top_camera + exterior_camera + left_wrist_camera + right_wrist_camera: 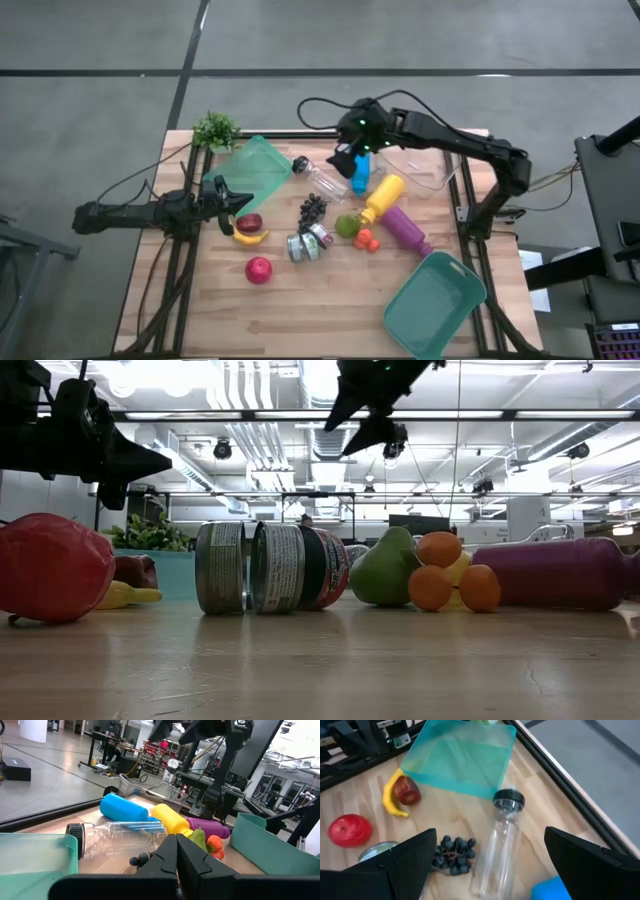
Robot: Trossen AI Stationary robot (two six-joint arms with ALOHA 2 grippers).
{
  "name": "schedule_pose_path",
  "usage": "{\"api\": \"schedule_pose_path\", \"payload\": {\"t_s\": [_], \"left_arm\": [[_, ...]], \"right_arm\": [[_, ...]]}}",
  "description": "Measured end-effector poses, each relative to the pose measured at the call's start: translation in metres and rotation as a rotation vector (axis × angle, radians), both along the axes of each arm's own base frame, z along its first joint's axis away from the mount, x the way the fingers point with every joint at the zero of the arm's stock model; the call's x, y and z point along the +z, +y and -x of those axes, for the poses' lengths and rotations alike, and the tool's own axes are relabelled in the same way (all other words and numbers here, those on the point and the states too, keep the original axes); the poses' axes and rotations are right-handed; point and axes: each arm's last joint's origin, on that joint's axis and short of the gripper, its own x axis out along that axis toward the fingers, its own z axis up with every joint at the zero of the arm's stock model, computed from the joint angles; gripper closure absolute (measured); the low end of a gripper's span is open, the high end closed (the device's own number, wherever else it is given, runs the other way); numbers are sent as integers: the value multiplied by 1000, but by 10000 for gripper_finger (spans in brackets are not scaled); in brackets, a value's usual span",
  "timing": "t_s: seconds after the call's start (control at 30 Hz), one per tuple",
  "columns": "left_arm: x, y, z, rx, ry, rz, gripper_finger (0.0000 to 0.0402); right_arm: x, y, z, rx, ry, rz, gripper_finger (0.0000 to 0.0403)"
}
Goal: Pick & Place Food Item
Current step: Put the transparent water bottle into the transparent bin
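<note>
Two grippers over table. Right gripper (345,160) raised above clear bottle (322,178), fingers spread wide, nothing held. Left gripper (238,203) pinched closed, empty, raised beside near edge of teal bin (252,170), just short of banana (250,237). Grapes (312,209) near bottle body. Red apple (258,269) well apart from bottle, past banana and dark red fruit (249,222).

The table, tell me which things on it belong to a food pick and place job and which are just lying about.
Belongs to the job, likely:
red apple
banana
grapes
pear
oranges
two teal bins

Lying about:
clear bottle
blue bottle
yellow bottle
purple bottle
cans
small plant
</note>
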Motion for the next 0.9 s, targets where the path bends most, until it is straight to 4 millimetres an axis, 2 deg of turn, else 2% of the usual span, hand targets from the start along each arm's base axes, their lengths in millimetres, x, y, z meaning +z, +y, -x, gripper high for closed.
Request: {"api": "schedule_pose_path", "payload": {"t_s": [0.2, 0.47, 0.9], "left_arm": [[0, 0, 0, 0, 0, 0, 400], [0, 0, 0, 0, 0, 0, 400], [0, 0, 0, 0, 0, 0, 400]], "right_arm": [[-11, -14, -35, 31, 24, 46, 35], [-42, -36, -78, 5, 110, 29, 35], [-96, -60, -122, 33, 282, -8, 35]]}}
